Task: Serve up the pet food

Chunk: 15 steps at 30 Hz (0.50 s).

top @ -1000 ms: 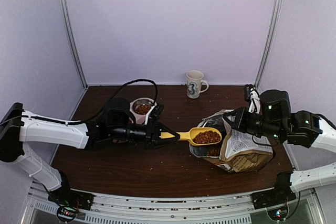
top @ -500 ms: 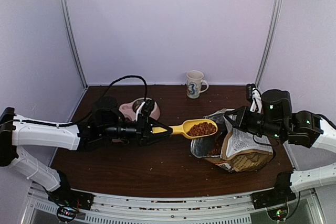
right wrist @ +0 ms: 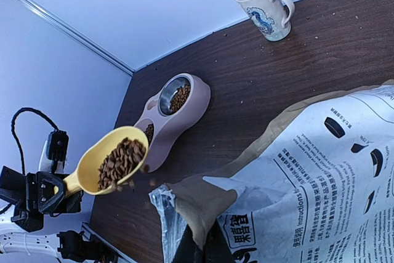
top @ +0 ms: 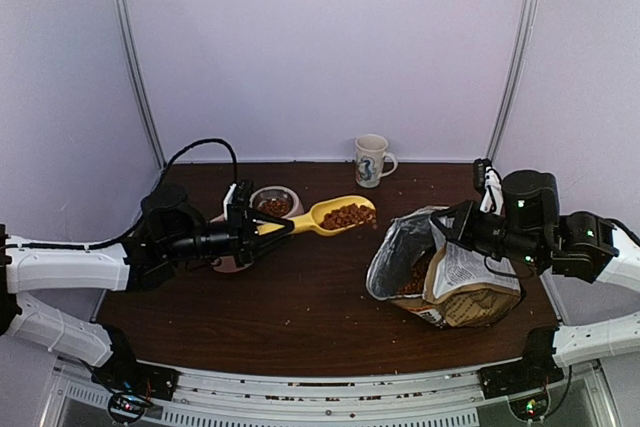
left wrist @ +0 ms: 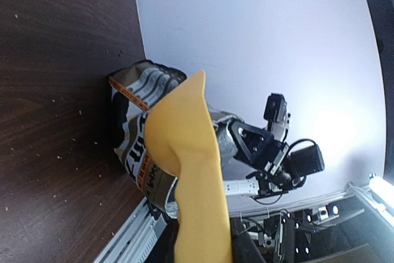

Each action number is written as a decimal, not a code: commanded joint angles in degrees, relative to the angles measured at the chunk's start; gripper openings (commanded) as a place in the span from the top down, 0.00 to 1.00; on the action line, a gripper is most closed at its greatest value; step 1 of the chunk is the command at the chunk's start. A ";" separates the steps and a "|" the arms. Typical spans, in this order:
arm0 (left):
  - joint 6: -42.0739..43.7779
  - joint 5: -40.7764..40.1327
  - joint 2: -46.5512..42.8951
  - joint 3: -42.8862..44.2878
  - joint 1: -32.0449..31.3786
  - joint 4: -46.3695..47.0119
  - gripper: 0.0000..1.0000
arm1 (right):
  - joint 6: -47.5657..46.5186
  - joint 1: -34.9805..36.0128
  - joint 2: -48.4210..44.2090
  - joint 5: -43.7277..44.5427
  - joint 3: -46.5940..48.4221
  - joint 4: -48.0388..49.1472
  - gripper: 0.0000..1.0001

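Pet food (top: 348, 216) lay as a loose heap of small reddish-brown pellets in the bowl of a yellow scoop (top: 300, 223), carried above the worktop (top: 300, 317) between feeder and bag.

Reading left to right in the top view:
- **Left end effector:** The left end effector (top: 260, 230) was clamped on the scoop's handle. The scoop's long axis ran from it to the right and slightly toward the back wall, so the heap sat at the far end of that axis, ahead of the fingers.
- **Feeder:** The pink two-bowl feeder (right wrist: 198, 100) stood just beside the handle, closer to the end effector than the heap was. Both of its bowls already showed some pellets. The load appeared to be right of the bowls and not yet over either one. The pour therefore likely called for drawing the scoop back leftward and then rolling it, and the left arm was plainly the nearer one for this.
- **Scoop load:** The heap filled the scoop nearly to its lip, and a few pellets showed just off the lip in the right wrist view.
- **Mug:** A printed mug (top: 372, 160) stood upright near the back wall, well apart from the scoop.
- **Bag:** The tan-and-white bag (top: 460, 287) stood open-mouthed, with more pellets visible inside.
- **Right end effector:** The right end effector (right wrist: 200, 246) was closed, pinching the bag's rim.
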 commanded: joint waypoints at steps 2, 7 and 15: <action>-1.35 -3.78 -3.97 -1.69 3.76 4.83 1.00 | 0.24 -0.19 -1.47 2.28 0.09 4.20 1.00; -2.61 -5.12 -7.80 -4.05 8.04 5.14 1.00 | 0.27 -0.43 -1.13 1.93 0.22 4.37 1.00; -2.64 -6.20 -13.00 -6.25 11.72 1.75 1.00 | 0.22 -0.56 -0.91 1.76 0.27 4.63 1.00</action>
